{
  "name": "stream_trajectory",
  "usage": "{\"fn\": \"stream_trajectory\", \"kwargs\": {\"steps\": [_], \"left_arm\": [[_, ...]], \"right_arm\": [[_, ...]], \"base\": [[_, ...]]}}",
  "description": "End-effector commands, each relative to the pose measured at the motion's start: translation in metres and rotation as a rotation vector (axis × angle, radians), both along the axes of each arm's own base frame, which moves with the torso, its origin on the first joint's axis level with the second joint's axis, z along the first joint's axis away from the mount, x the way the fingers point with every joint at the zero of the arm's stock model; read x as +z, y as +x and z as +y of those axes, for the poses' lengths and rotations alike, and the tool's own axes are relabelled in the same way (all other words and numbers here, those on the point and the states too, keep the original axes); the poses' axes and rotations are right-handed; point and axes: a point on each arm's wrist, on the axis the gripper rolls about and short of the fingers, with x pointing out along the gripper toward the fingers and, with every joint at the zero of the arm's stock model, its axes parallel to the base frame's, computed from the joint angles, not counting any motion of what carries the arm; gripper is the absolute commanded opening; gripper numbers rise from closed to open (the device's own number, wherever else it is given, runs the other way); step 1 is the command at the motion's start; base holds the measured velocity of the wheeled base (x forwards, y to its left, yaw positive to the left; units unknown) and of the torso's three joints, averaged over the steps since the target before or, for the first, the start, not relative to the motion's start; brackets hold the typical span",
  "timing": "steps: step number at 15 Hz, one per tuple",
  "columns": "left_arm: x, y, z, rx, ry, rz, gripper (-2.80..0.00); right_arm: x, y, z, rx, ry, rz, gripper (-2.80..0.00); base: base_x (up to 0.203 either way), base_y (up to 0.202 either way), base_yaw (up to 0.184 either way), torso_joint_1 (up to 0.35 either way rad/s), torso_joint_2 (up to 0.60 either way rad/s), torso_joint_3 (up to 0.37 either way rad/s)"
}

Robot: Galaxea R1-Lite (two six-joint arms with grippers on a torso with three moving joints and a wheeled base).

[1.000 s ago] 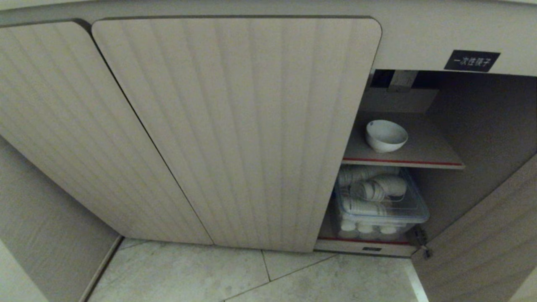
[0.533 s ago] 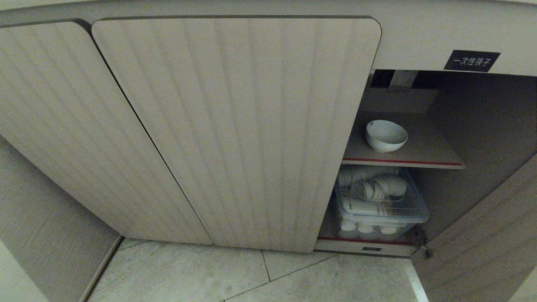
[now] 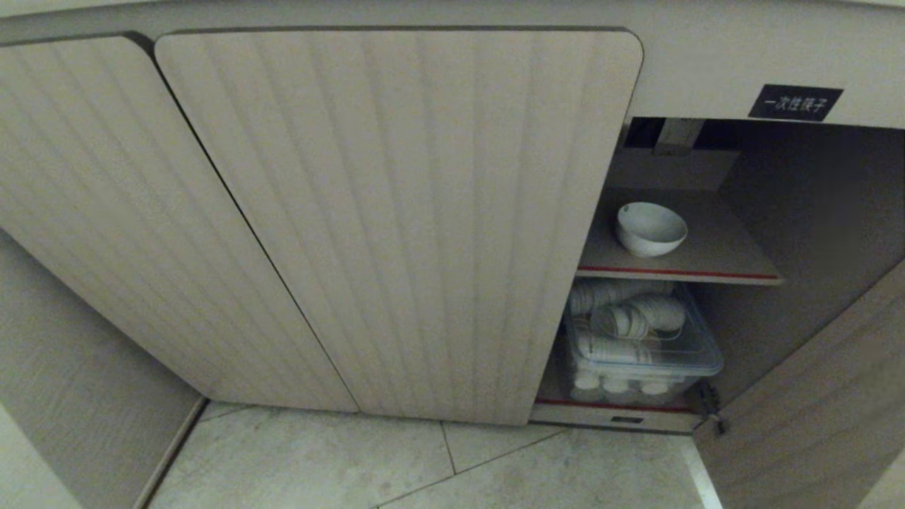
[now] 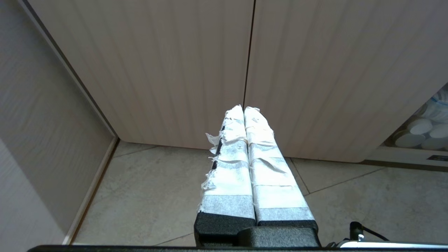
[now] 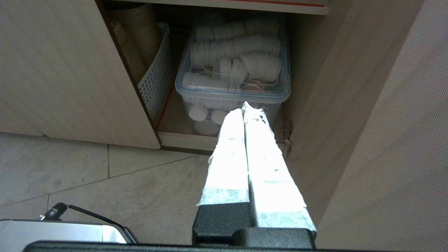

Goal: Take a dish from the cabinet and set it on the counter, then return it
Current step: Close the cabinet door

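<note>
The dish [image 3: 650, 228], a small white bowl, sits upright on the red-edged upper shelf [image 3: 679, 272] of the open cabinet [image 3: 396, 212] at the right of the head view. No arm shows in that view. My left gripper [image 4: 244, 108] is shut and empty, low over the floor before the closed fluted doors. In front of the cabinet's lower opening hangs my right gripper [image 5: 244, 106], also shut on nothing, its taped fingers pointing at the clear box. The counter is out of view.
A clear plastic box [image 3: 640, 346] of stacked ribbed white cups fills the lower shelf, with a white perforated basket [image 5: 155, 78] beside it. The open door [image 3: 813, 410] stands at the right. A black label [image 3: 795, 102] sits above the opening. Floor tiles [image 3: 424, 466] lie below.
</note>
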Motion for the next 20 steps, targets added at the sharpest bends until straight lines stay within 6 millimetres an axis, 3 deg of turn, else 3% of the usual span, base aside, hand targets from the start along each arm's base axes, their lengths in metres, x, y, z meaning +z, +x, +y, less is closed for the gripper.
{"fn": "stream_trajectory", "kwargs": {"steps": [1, 20], "left_arm": [[0.0002, -0.0001, 0.0000, 0.000, -0.001, -0.002, -2.80], [0.0003, -0.0001, 0.0000, 0.000, -0.001, -0.002, -2.80]], "right_arm": [[0.0000, 0.0001, 0.0000, 0.001, -0.001, 0.002, -2.80], [0.0000, 0.0001, 0.0000, 0.001, -0.001, 0.002, -2.80]], "base": [[0.000, 0.000, 0.000, 0.000, 0.00, 0.000], [0.000, 0.000, 0.000, 0.000, 0.00, 0.000]]}}
